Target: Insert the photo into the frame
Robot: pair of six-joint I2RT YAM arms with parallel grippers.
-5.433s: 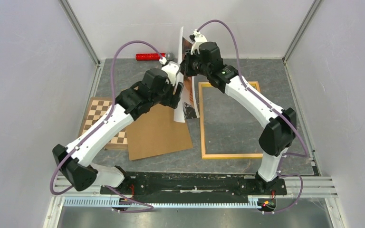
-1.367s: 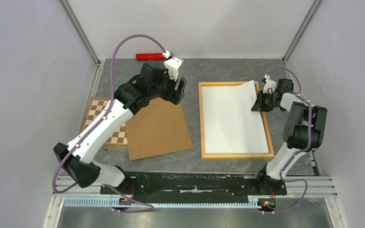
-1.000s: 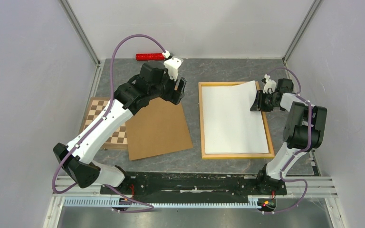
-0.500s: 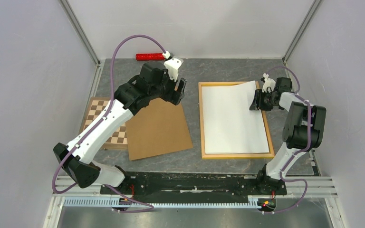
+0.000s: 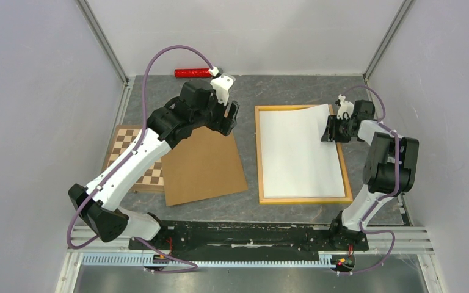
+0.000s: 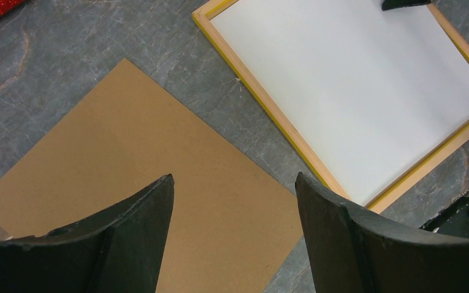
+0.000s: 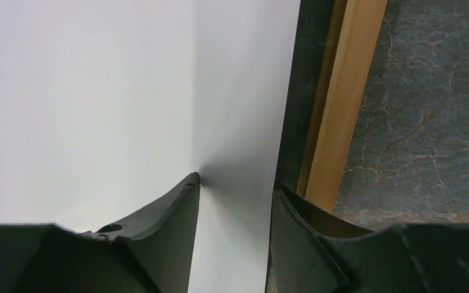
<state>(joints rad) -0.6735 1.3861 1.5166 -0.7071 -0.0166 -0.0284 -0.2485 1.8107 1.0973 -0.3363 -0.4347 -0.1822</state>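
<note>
Right claw (image 7: 235,183) parted, astride the right edge of the photo (image 5: 293,152), one fingertip (image 7: 183,201) touching its white back; the photo lies white side up inside the frame (image 5: 260,159), far right corner riding over the rail. Left claw (image 6: 232,183) released, empty, above the brown board (image 5: 201,165)

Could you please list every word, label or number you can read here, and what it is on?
None can be read. The photo shows only its blank white back; the frame, brown board, chessboard and red cylinder show no legible print.
</note>
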